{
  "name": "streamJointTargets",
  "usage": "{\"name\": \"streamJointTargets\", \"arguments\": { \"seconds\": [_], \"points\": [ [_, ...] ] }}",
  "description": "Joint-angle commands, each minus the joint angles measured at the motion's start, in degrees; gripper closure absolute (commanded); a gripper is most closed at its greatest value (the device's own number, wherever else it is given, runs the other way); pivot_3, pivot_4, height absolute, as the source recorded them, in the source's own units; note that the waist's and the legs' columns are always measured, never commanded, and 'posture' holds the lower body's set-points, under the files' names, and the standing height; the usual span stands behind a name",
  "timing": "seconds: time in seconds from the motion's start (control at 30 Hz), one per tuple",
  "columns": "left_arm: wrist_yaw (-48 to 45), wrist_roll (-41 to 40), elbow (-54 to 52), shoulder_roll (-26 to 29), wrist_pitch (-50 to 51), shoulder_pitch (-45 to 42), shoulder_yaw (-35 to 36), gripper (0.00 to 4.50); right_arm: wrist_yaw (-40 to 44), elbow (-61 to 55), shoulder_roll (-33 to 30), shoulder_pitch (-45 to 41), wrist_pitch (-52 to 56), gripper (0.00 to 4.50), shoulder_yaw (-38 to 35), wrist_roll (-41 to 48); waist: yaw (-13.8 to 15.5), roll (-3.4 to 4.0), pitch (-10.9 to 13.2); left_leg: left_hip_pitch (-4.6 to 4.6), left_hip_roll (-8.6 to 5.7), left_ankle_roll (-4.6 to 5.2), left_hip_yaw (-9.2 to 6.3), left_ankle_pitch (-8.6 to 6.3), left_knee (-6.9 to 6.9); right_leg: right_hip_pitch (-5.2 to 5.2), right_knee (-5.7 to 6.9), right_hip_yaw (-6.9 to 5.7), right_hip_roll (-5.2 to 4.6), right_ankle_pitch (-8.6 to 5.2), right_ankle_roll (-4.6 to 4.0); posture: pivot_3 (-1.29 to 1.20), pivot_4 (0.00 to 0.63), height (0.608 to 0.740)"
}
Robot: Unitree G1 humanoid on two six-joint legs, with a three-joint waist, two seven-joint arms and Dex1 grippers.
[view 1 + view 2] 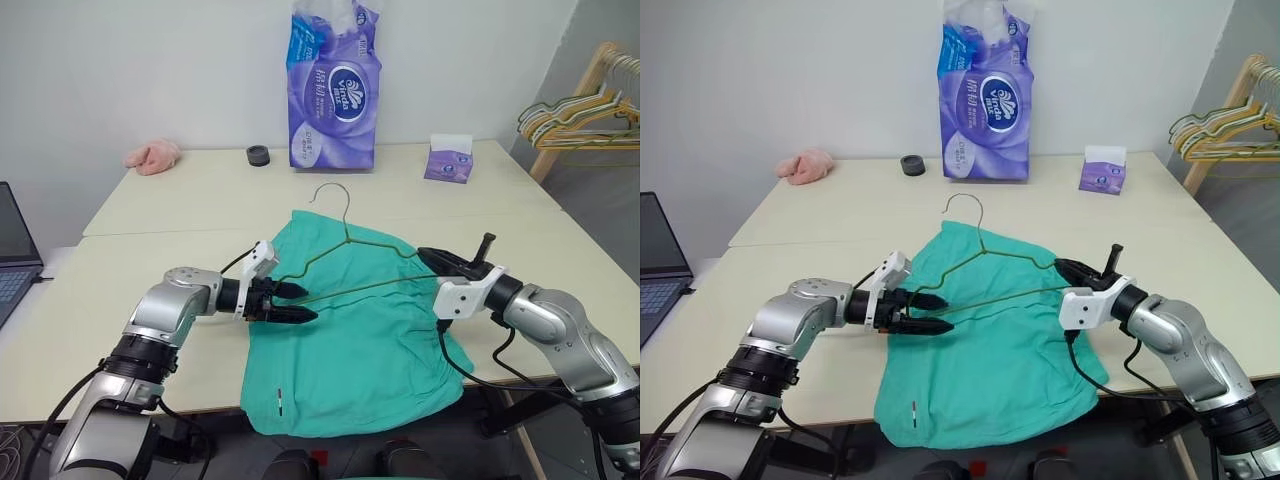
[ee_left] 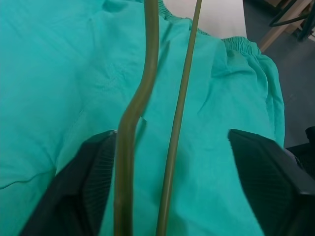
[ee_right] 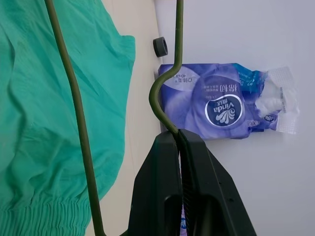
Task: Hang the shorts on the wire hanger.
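Observation:
The teal-green shorts [image 1: 350, 350] lie flat on the table, their lower edge drooping over the front edge [image 1: 130, 410]. Just above the cloth hangs the olive wire hanger [image 1: 346, 228], hook pointing to the far side. My right gripper [image 1: 430, 257] is shut on the hanger's right corner; the right wrist view has the wire [image 3: 74, 88] running into the closed fingertips [image 3: 170, 147]. At the hanger's left corner my left gripper [image 1: 308, 303] is open. Both wires [image 2: 147, 73] pass between its spread fingers [image 2: 88, 187], one wire close against a pad.
A purple tissue pack [image 1: 335, 90], a small purple box [image 1: 448, 160], a black ring [image 1: 258, 155] and a pink cloth lump [image 1: 153, 156] stand along the table's far side. A laptop [image 1: 15, 250] sits at the left. A wooden rack of hangers [image 1: 585, 110] stands at the far right.

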Motion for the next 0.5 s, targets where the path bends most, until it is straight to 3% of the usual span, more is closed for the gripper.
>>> {"name": "streamJointTargets", "arguments": {
  "seconds": [0.03,0.3,0.5],
  "points": [
    [-0.9,-0.9,-2.9,0.1,0.6,0.4,0.1,2.07,-0.1,-2.7,0.3,-0.9,-0.9,4.5,-1.9,1.2,0.0,0.0,0.0,0.0,0.0,0.0,0.0,0.0,0.0,0.0,0.0,0.0,0.0,0.0,0.0,-0.12,0.034,0.74],
    [-0.9,-1.5,-5.7,-0.3,2.2,2.3,0.1,4.47,-0.4,-3.2,1.7,-1.2,-0.4,4.5,-2.8,2.7,-0.1,0.0,0.0,0.0,0.01,0.0,0.0,0.0,0.0,0.0,0.02,0.01,0.0,-0.01,-0.01,-0.12,0.038,0.74],
    [-0.5,-1.7,-6.4,-0.7,2.6,2.7,0.3,4.49,1.1,-3.2,0.2,-1.2,-3.6,4.5,-2.4,2.2,-0.1,-0.01,0.0,0.02,0.0,0.0,0.0,0.0,0.0,0.01,0.02,0.0,0.0,-0.01,-0.01,-0.12,0.042,0.74]
  ]
}}
